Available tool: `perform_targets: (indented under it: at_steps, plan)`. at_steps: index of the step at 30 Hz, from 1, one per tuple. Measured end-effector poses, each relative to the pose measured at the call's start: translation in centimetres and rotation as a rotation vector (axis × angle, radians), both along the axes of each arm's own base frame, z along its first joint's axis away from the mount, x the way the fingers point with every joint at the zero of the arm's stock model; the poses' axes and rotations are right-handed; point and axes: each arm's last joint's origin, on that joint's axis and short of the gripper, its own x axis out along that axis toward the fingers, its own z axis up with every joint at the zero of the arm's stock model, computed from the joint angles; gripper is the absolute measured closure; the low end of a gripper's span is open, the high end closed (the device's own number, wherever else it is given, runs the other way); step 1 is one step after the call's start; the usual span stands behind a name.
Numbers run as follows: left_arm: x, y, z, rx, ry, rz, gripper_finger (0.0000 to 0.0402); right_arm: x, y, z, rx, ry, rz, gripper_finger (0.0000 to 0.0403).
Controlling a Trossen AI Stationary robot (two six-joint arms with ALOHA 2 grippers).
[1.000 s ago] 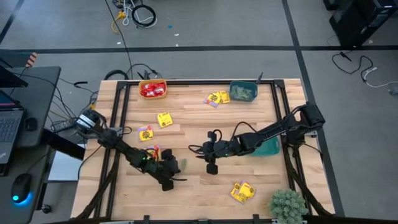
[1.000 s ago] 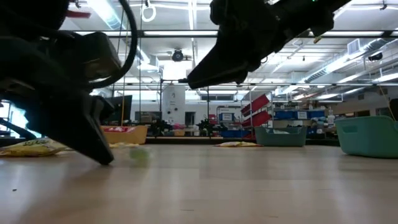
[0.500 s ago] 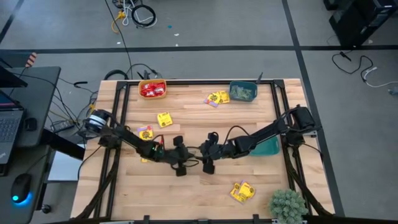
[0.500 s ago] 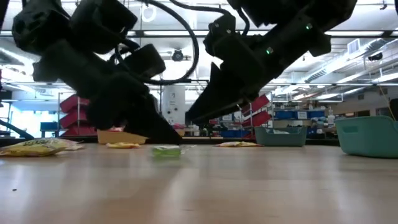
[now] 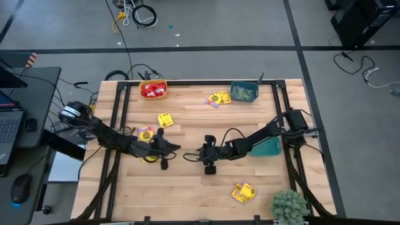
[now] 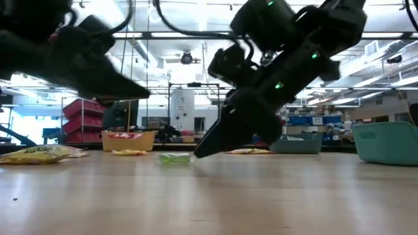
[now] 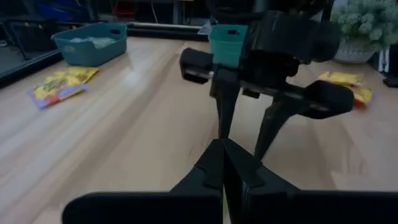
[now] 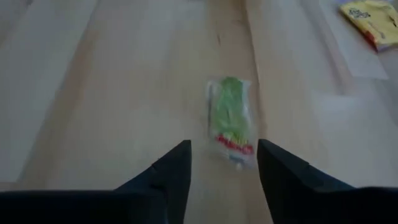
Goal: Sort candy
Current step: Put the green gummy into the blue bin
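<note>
From above, the green packet [image 5: 189,157] is barely visible, a faint speck between the two grippers, and the arms' dark bulk hides their fingertips. In the low view the left arm is cut off at the frame edge but its tip is in sight, above and to the left of the packet.

The right gripper [image 8: 222,163] has its fingers spread, and the green packet [image 8: 230,119] lies flat on the table [image 5: 250,184] just ahead of the gap between them, not touched. The low view shows the packet [image 6: 174,157] on the wood just beside the right gripper's [image 6: 199,153] lowered tip. The left gripper [image 7: 222,163] is pressed together, empty, pointing at the right one from the other side of the packet.

Yellow packets [image 5: 165,119] lie scattered toward the far side, with more [image 5: 243,192] near the front edge beside a plant [image 5: 289,205]. An orange bowl [image 5: 153,89] and a teal bowl [image 5: 244,92] sit at the far edge, and a teal bin [image 5: 270,148] lies under the right arm. Bare wood stretches ahead of the grippers toward the front edge.
</note>
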Motion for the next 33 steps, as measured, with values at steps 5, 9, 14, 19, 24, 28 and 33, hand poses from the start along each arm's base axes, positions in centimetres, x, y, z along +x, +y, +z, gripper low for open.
perform_targets:
  at_steps: [5, 9, 14, 19, 24, 28, 33]
  plan:
    - [-1.4, 0.6, -0.7, -0.029, -0.032, 0.005, 0.0401, 1.0, -0.6, -0.2, 0.004, -0.003, -0.02, 0.0284]
    - [-1.3, 0.5, -0.5, -0.017, -0.045, 0.0, 0.0401, 1.3, -1.2, -0.3, 0.031, 0.017, -0.034, 0.0371]
    - [-1.2, 0.5, -0.2, -0.006, -0.07, -0.004, 0.0401, 1.3, -1.3, 0.6, 0.054, 0.063, -0.064, 0.0395]
    - [-1.2, 0.5, -0.1, -0.009, -0.079, -0.004, 0.0401, 1.0, -1.9, 4.2, 0.037, 0.066, -0.167, 0.0401]
    - [-1.2, 0.4, -0.2, -0.014, -0.075, -0.025, 0.0402, -0.8, -4.5, 9.2, -0.027, 0.037, -0.365, 0.0402]
    - [-1.2, 0.3, -0.1, -0.025, -0.073, -0.074, 0.0398, -3.7, -8.4, 12.3, -0.074, 0.08, -0.595, 0.0403]
    - [-1.2, 0.3, -0.1, -0.025, -0.074, -0.074, 0.0396, -7.5, -14.3, 14.0, -0.069, 0.167, -0.888, 0.0403]
